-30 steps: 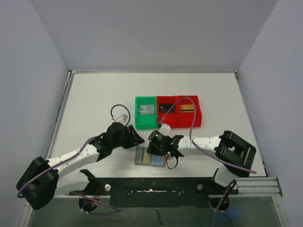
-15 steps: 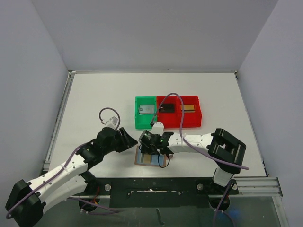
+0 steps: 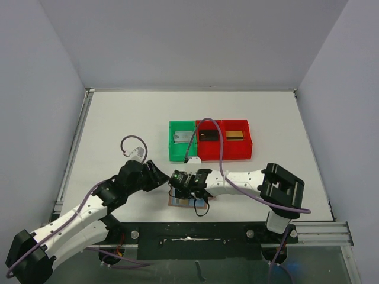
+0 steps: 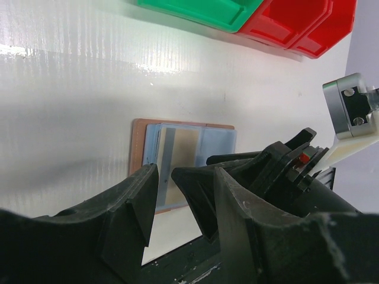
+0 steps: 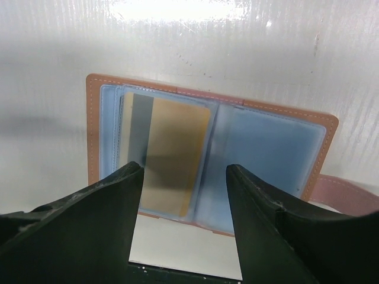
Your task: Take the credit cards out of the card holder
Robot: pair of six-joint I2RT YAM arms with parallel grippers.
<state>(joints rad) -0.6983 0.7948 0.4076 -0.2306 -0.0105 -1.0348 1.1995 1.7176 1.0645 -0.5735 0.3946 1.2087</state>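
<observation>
Three credit cards point(image 3: 182, 137) in bins point(image 3: 177, 157), one card point(image 5: 177, 154) in holder point(image 5: 269, 148)

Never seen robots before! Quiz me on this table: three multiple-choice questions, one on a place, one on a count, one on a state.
1. The card holder is: A) folded shut B) open, holding a card C) open, empty
2. How many red bins are there? A) one B) two C) three
3. The silver card lies in: A) the green bin B) a red bin C) the card holder
Answers: B, a tan card shows in one pocket; B, two stand beside the green one; A, it rests inside the green bin.
</observation>
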